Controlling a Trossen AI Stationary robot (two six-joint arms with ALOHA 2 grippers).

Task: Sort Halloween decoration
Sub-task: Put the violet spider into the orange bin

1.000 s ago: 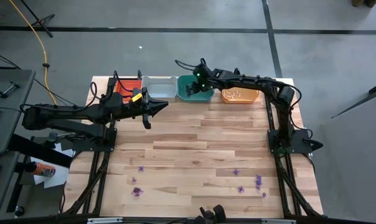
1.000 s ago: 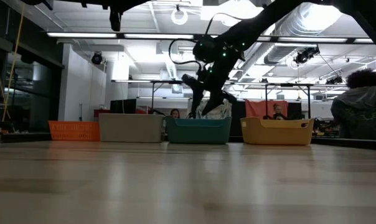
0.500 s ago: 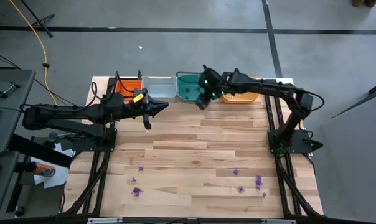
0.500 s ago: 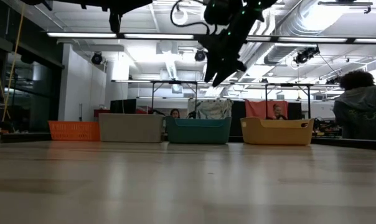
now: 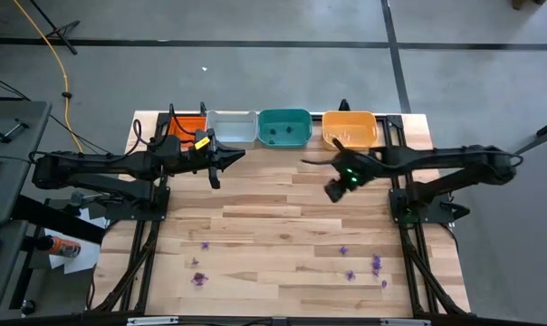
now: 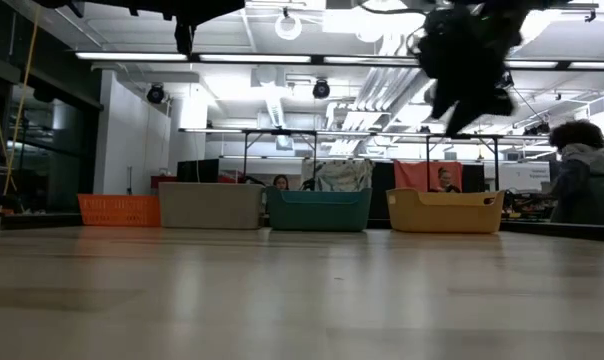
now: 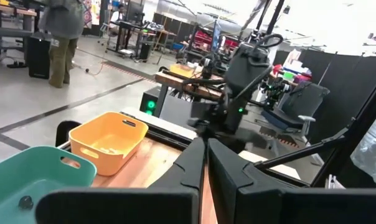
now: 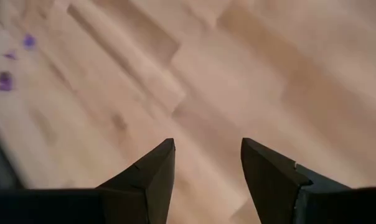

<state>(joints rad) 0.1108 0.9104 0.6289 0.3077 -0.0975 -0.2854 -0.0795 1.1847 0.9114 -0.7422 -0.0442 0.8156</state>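
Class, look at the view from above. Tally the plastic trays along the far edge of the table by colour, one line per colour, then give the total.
Red tray: 1
Grey tray: 1
Green tray: 1
Orange tray: 1
Total: 4

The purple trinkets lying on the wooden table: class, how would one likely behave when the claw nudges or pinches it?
Each purple trinket is far smaller than the open right claw, so probably very light and apt to skid when nudged. Lying low on the table, it may slip from a pinch.
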